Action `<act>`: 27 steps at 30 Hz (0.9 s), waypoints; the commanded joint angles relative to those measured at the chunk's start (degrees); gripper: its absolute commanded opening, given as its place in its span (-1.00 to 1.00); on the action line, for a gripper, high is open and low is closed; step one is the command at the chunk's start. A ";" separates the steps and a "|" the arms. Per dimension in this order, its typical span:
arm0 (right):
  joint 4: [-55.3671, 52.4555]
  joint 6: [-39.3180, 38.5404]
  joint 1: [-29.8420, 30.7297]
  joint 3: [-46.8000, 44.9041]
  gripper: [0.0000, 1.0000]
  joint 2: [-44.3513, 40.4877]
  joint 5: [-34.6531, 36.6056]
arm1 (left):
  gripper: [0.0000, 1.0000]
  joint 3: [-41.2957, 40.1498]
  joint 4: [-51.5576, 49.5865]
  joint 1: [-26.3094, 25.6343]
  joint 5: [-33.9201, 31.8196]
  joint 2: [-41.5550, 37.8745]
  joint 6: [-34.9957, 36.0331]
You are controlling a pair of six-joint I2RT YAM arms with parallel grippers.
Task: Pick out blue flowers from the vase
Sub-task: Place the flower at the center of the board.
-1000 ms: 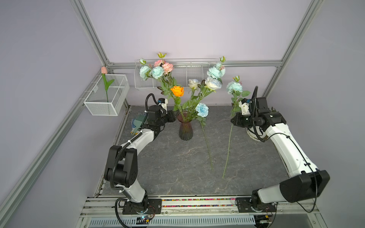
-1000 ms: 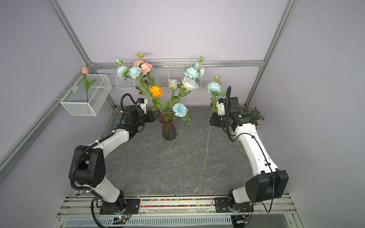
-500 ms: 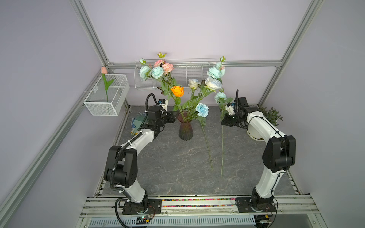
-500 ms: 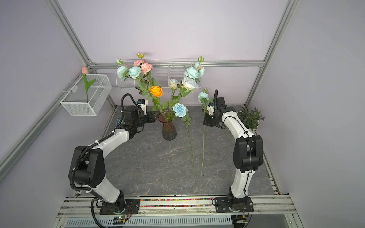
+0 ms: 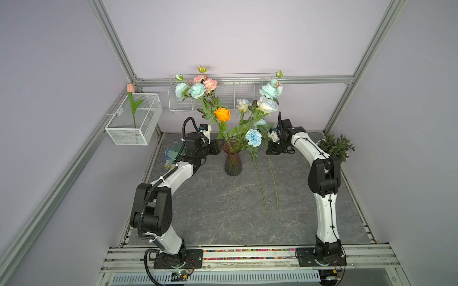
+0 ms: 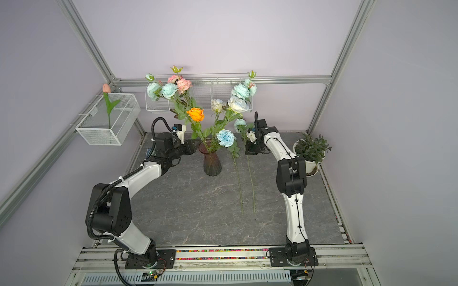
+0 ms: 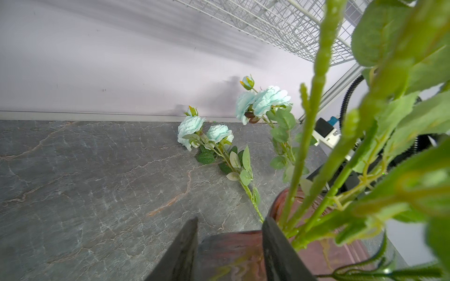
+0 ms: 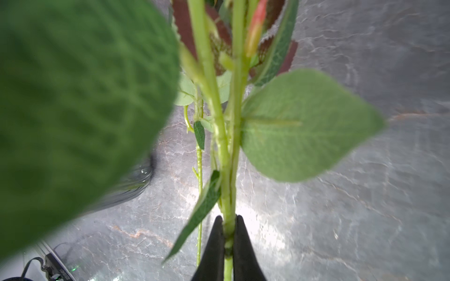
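The dark ribbed glass vase [image 5: 233,162] [image 6: 212,162] stands mid-table with blue flowers [image 5: 189,90] [image 6: 240,91] rising from it. My left gripper [image 5: 218,148] [image 7: 230,223] is part open around the vase [image 7: 229,248], one jaw on each side of its neck. One blue flower [image 5: 254,137] [image 7: 192,129] lies on the table right of the vase. My right gripper [image 5: 270,149] [image 8: 229,219] is shut on the stem [image 8: 229,194] of another blue flower [image 5: 260,122] [image 6: 240,123]. That stem runs toward the front beside the lying one.
An orange rose [image 5: 222,114] and pink carnations [image 5: 208,83] share the vase. A wire basket [image 5: 151,116] with a pink tulip hangs on the left wall, and another basket [image 5: 233,94] on the back wall. A potted plant [image 5: 335,147] stands at the right edge.
My right arm has swung left toward the vase, carrying its blue flower down beside the one lying on the table. The left arm has stayed on the vase.
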 commanded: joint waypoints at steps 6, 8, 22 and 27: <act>-4.96 -0.53 -0.48 12.72 -0.86 9.26 3.72 | -0.08 0.51 -1.12 -0.29 1.46 -0.06 0.42; -5.25 -0.03 -0.42 14.85 -0.86 11.05 3.29 | -0.08 0.42 -1.18 -0.29 1.42 -0.01 0.38; -5.63 1.53 1.17 20.16 -0.79 16.84 5.12 | -0.09 0.77 -0.83 -0.29 2.21 0.31 -0.10; -4.96 1.62 1.27 20.12 -0.58 17.01 5.96 | -0.09 0.68 -1.25 -0.29 2.09 0.08 -0.01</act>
